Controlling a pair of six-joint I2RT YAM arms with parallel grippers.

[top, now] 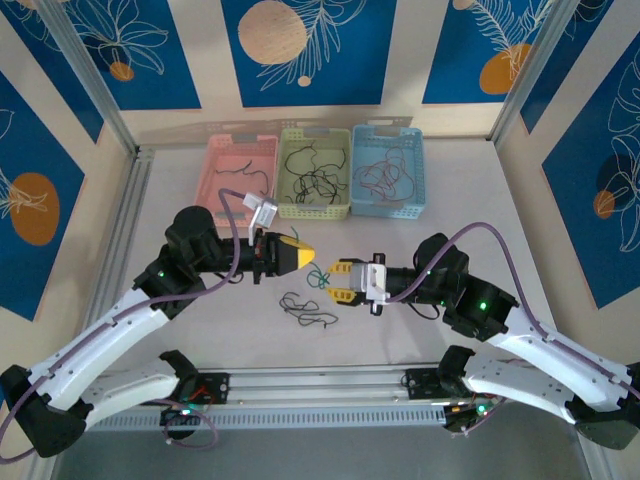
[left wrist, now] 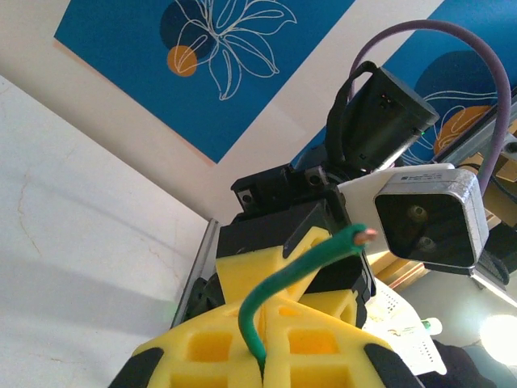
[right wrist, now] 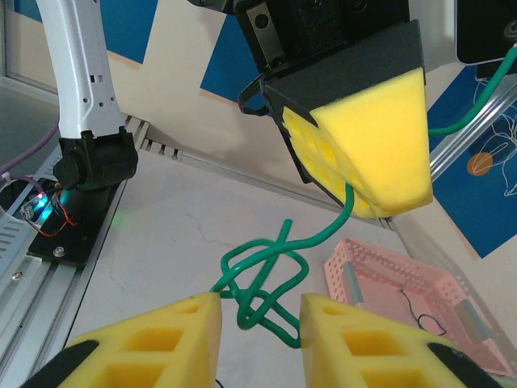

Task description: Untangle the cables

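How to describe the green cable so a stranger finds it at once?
Above the table, two yellow-fingered grippers face each other. The left gripper pinches the green cable; its knot hangs between the open fingers of the right gripper. Unlike the black cables below, it is green and lifted.

We see white-shelled arms (top: 110,335) with black joints (top: 193,235), small green lights (top: 160,272) and lilac cables (top: 500,233) looping along them. Our left hand (top: 309,257) and right hand (top: 336,281) wear yellow foam fingers (right wrist: 161,339) with square hollows.
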